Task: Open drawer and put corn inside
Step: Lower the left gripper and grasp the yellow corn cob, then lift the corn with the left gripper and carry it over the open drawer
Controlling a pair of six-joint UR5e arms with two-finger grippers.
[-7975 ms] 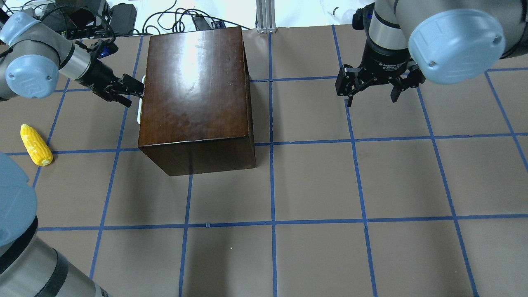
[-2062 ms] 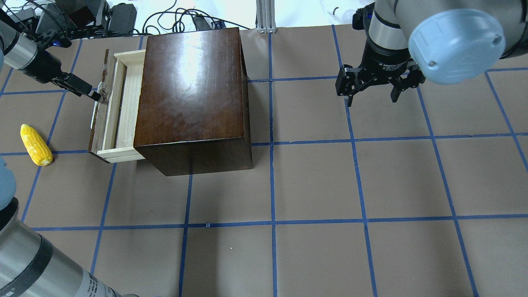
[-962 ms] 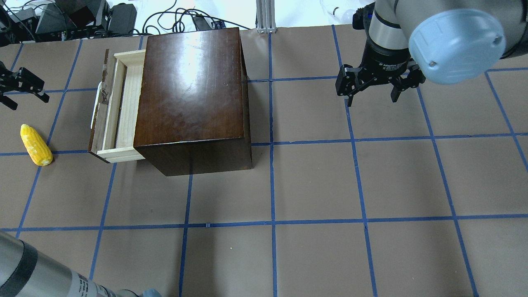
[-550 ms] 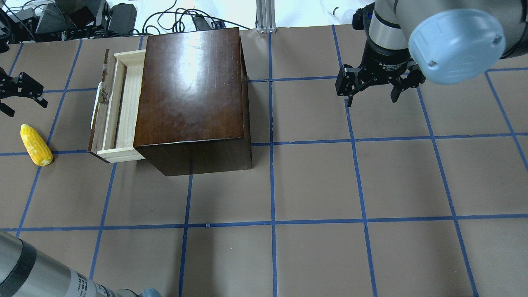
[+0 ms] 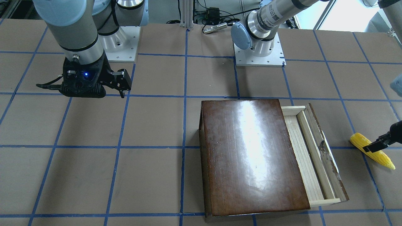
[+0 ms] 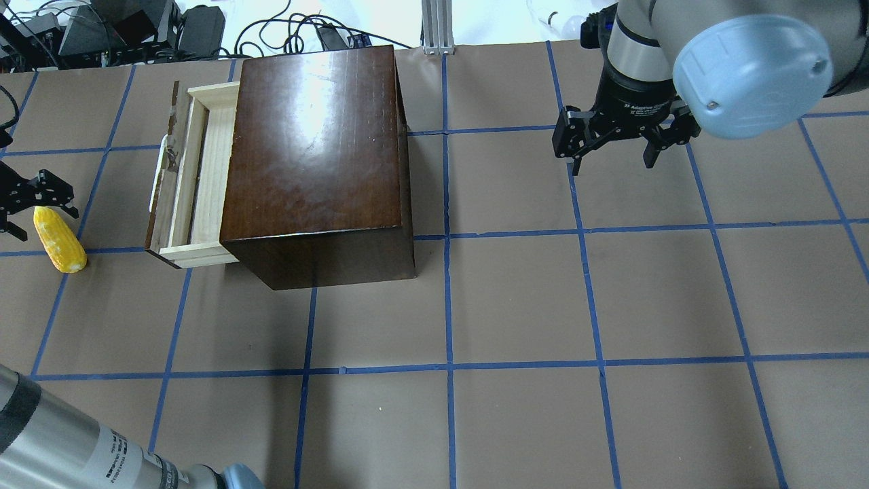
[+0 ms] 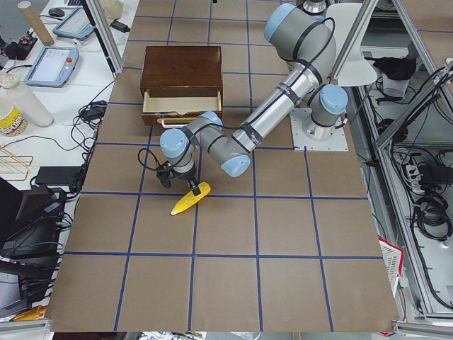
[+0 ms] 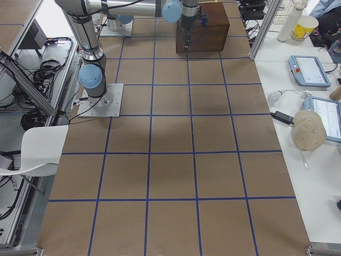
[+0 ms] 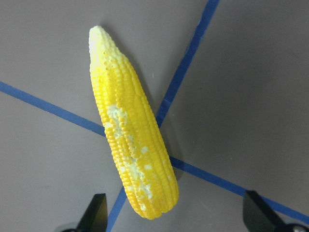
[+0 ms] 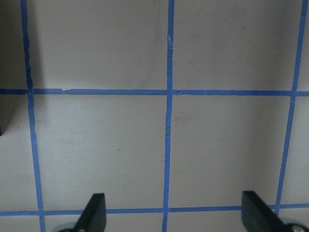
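The yellow corn (image 6: 62,244) lies on the table at the left, also seen in the front view (image 5: 357,140) and the left side view (image 7: 191,199). My left gripper (image 6: 44,223) is open and hangs over the corn, one finger on each side of it. In the left wrist view the corn (image 9: 133,145) reaches down between the spread fingertips (image 9: 96,215). The drawer (image 6: 197,176) is pulled out of the dark-brown box (image 6: 316,142), empty, with its whitish handle (image 6: 157,170) facing the corn. My right gripper (image 6: 611,163) is open and empty, far right of the box.
The table is brown with a blue tape grid (image 6: 448,299). Cables and equipment (image 6: 136,27) lie beyond its far edge. The left arm's forearm (image 6: 75,448) crosses the near left corner. The box also shows in the front view (image 5: 251,157).
The left gripper pulled the drawer out, let go of the handle and moved over the corn. The drawer stays out. The right arm has not moved.
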